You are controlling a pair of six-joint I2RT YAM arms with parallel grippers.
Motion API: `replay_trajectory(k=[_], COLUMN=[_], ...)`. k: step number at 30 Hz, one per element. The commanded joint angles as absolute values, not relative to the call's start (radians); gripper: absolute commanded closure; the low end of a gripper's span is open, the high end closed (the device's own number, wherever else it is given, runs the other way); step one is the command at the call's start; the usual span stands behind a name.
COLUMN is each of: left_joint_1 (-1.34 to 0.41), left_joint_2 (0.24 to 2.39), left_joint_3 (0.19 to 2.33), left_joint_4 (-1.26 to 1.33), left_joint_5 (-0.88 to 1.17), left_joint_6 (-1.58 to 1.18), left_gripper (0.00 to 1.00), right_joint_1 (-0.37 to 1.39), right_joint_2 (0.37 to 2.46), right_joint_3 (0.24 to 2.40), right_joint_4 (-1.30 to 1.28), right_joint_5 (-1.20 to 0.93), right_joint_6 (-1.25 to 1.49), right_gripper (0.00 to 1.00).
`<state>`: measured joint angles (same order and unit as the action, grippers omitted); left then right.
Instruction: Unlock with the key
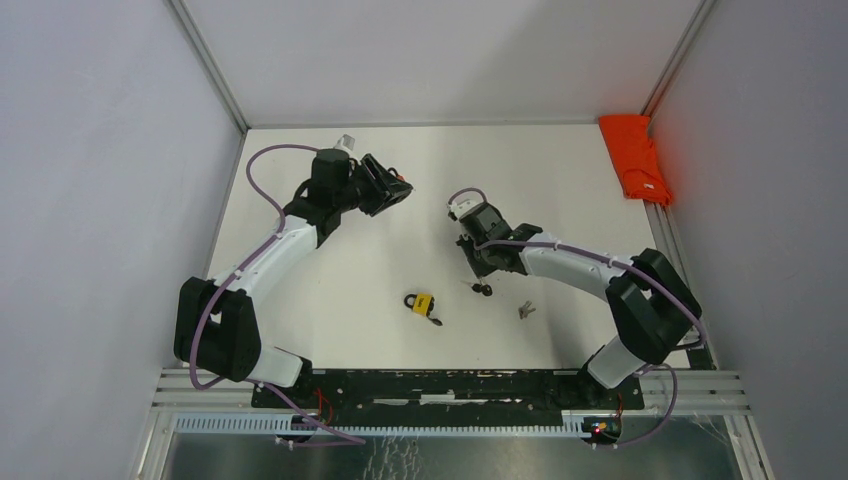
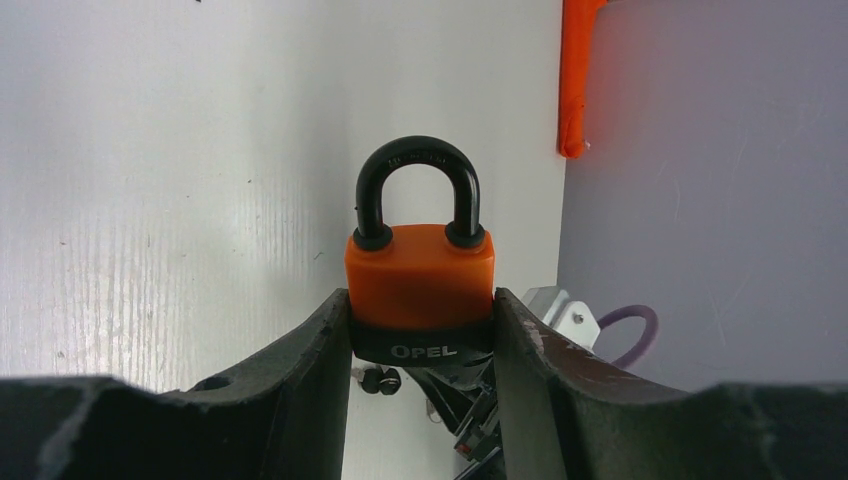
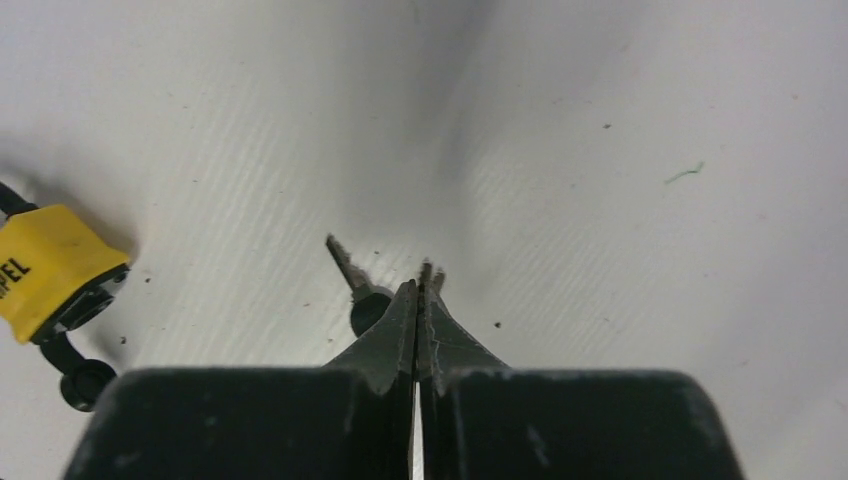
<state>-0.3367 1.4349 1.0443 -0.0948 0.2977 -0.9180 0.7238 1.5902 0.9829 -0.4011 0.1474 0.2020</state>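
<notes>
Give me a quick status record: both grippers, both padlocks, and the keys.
left gripper: clamped on orange padlock, shackle closed
right gripper: shut, with no key pinched in it
loose key: lying beside the right gripper, not gripped
yellow padlock: lying free between the arms, black key head at its base
unlocking: not yet started

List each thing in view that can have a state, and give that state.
left hand: shut on orange padlock
orange padlock: shackle closed
right hand: shut beside black-headed key; not gripping it
black-headed key: lying on table
yellow padlock: lying on table, ungripped
</notes>
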Motion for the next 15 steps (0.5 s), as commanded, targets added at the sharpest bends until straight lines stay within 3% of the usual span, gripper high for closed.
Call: replay_trajectory(k=[1, 9, 15], left_joint_1=[-0.333, -0.333, -0.333], left_joint_2=[1.415, 1.399, 1.398], left_joint_3=[1.053, 1.052, 1.051], left_joint_4=[-0.017, -0.033, -0.039], left_joint_5=[0.326, 0.316, 0.317], left_joint_6=[-0.89, -0.877, -0.871], left_gripper=[0.98, 0.98, 0.98], right_joint_1=[0.752, 0.771, 0.778], right_joint_2=[1.626, 1.72, 1.661], right_joint_3=[0.99, 0.98, 0.903], right_joint_4=[-0.367, -0.345, -0.349], right_joint_5=[0.104, 0.062, 0.036], right_joint_6=[0.195, 0.194, 0.199], right_gripper=[1.0, 1.0, 1.0])
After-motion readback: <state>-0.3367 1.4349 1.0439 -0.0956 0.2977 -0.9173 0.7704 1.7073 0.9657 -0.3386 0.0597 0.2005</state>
